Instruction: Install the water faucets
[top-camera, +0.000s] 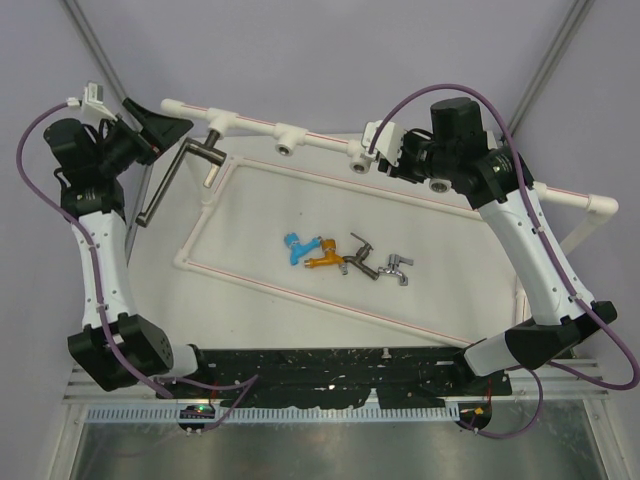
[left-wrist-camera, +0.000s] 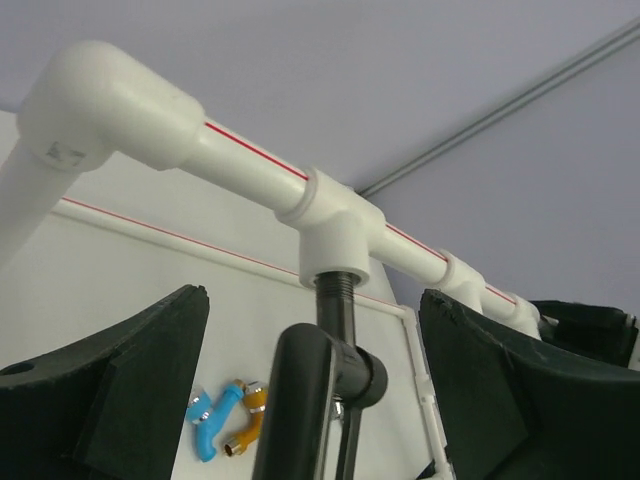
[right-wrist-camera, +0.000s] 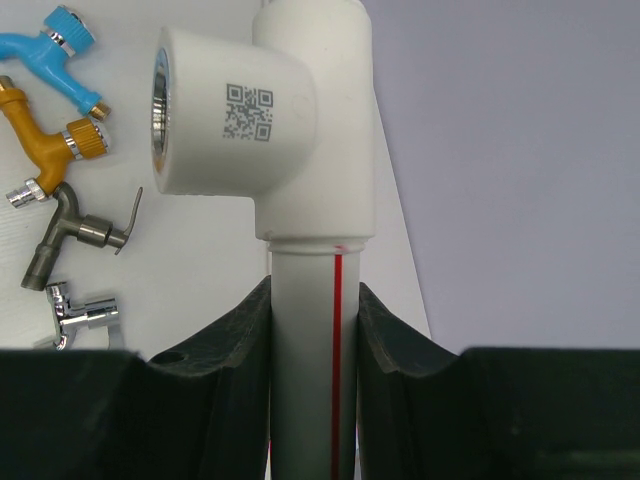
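A white pipe frame is laid out on the counter, with its long pipe run along the far edge. The large dark-grey faucet is found near the far left corner. Its threaded stem is seen entering the downward socket of a tee on that pipe, with some thread left exposed, and its long straight arm is pointed toward the near left.

The left tool is held at this faucet with its fingers spread wide apart, one on each side of the dark body; no contact with the faucet can be made out.

The right tool is clamped on the white pipe toward the far right, just beside a second tee marked with a printed square code, whose metal-lined socket is left unfilled.

Four small faucets are laid in a row at the middle of the counter, inside the frame. From left to right they are the blue faucet, the orange faucet, the dark metal faucet and the chrome faucet. The row is closely packed, well apart from both tools.
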